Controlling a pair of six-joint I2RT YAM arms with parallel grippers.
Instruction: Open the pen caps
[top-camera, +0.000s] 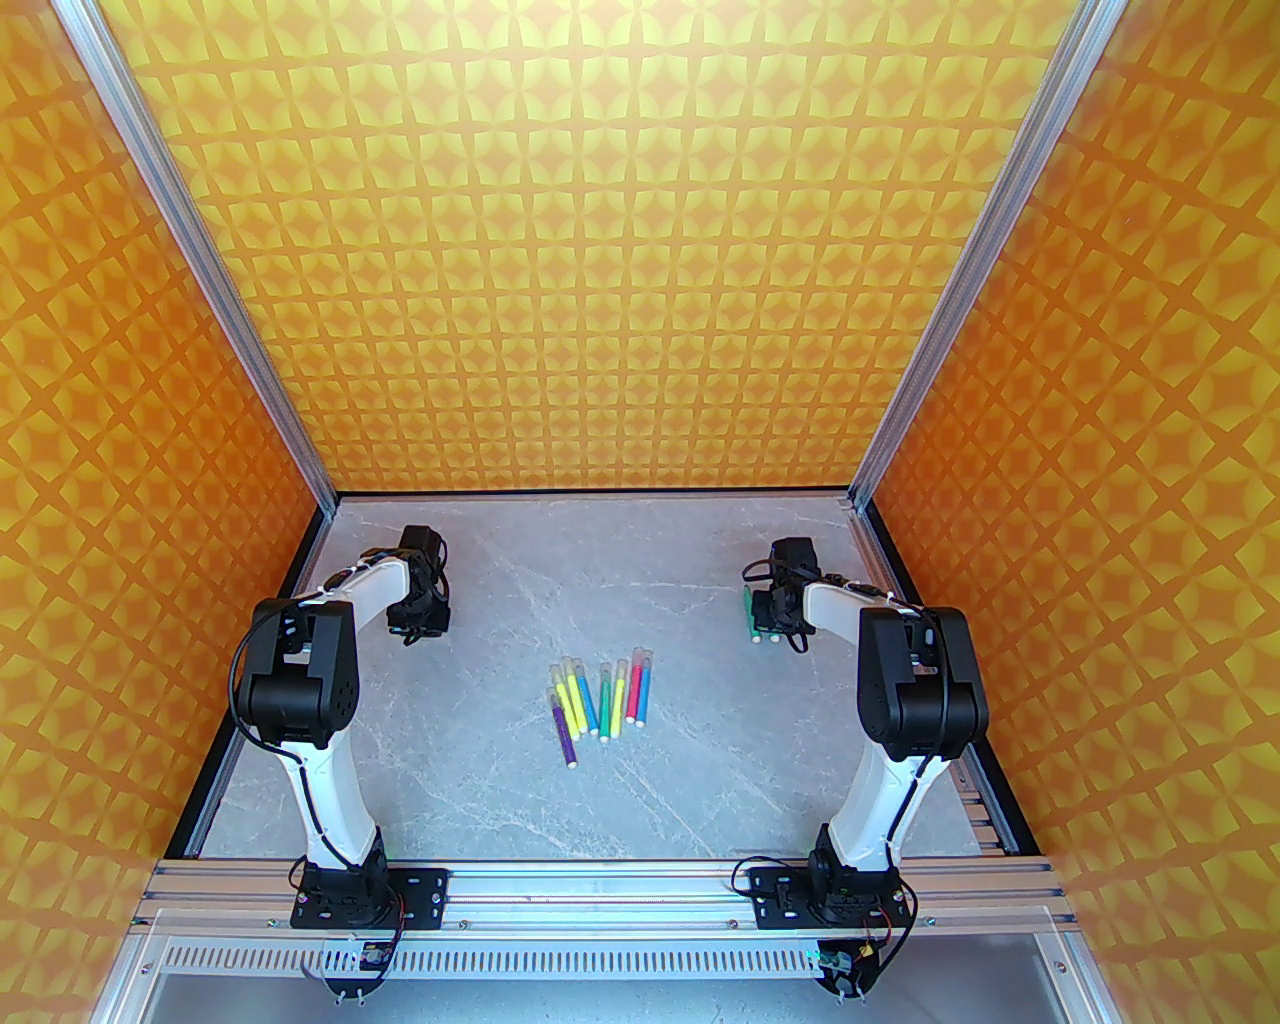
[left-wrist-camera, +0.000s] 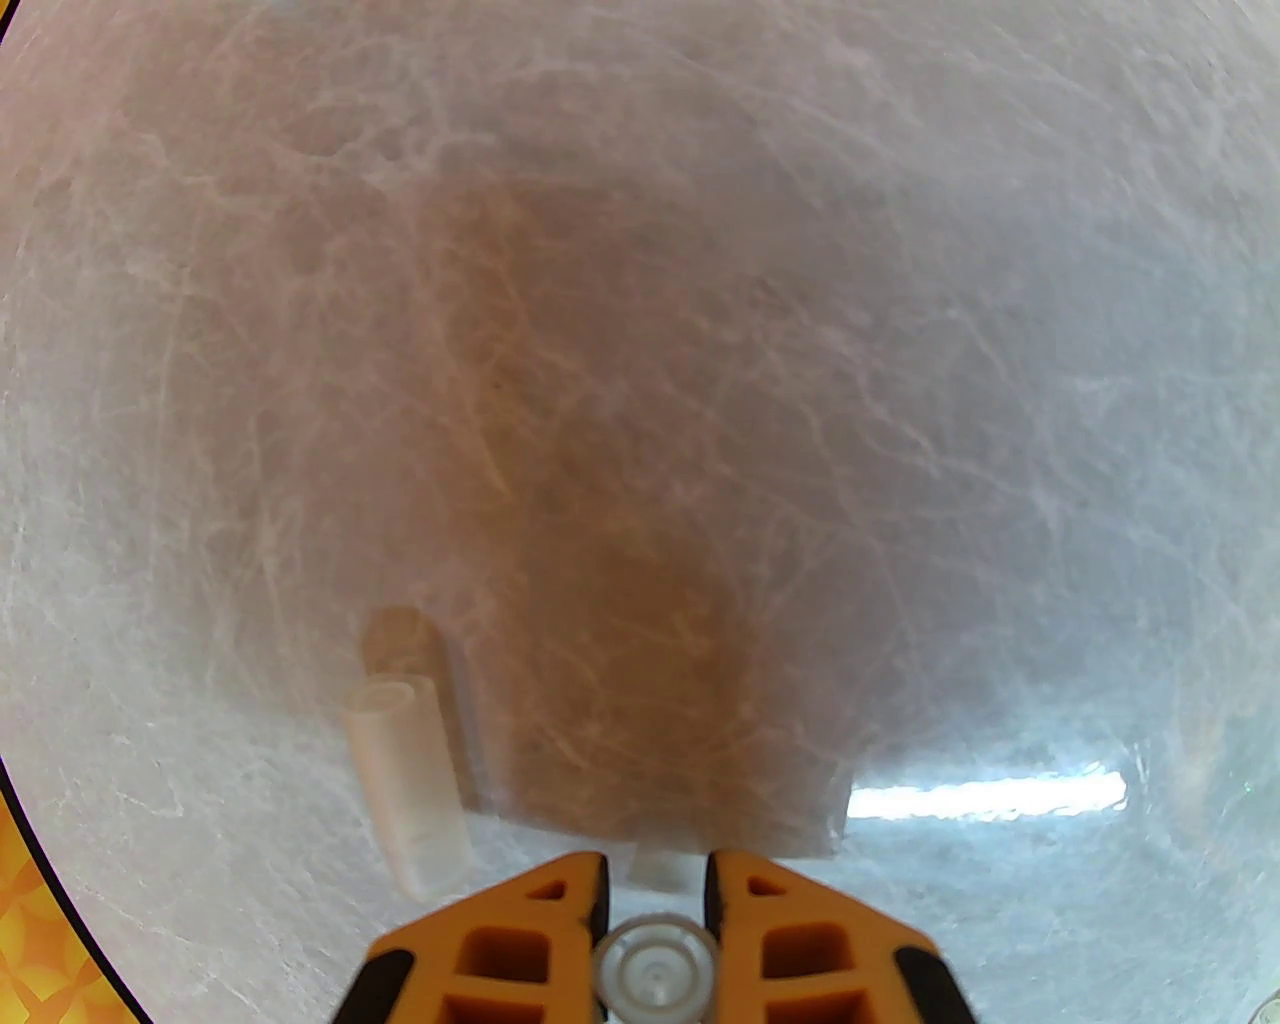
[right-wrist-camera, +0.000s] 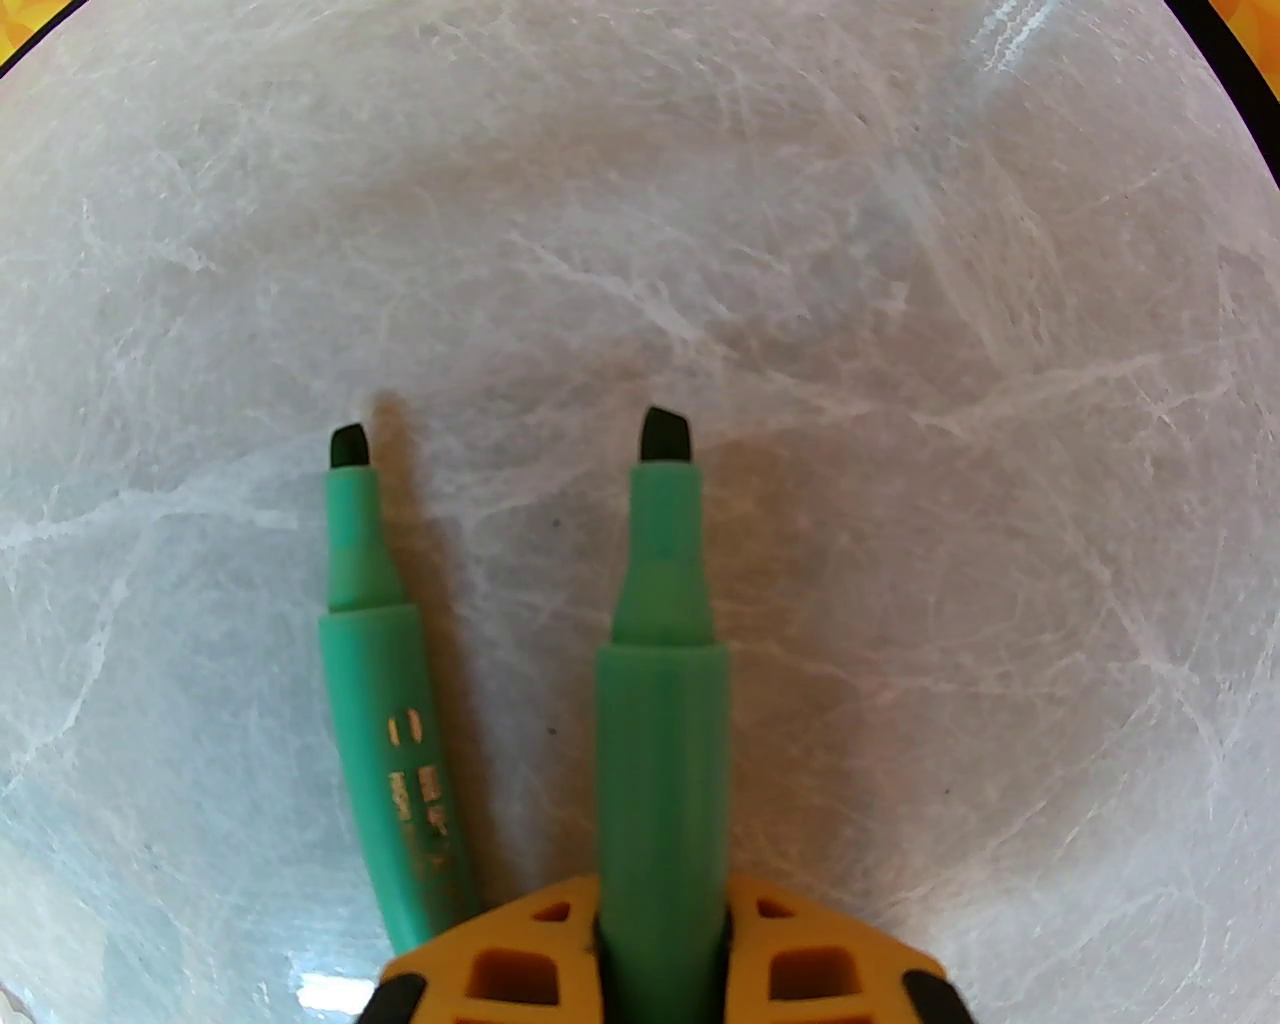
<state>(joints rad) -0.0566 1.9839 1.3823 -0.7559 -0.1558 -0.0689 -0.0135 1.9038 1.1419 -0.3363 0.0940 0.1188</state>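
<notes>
Several capped pens lie side by side mid-table, with purple, yellow, blue, green and pink-red barrels and pale caps at their far ends. My left gripper is low over the far-left table, shut on a translucent pen cap. A second loose cap lies on the table just left of it. My right gripper, at the far right, is shut on an uncapped green pen with a dark chisel tip. Another uncapped green pen lies on the table to its left.
The grey marble table is walled by orange patterned panels on the left, right and back. An aluminium rail carrying both arm bases runs along the near edge.
</notes>
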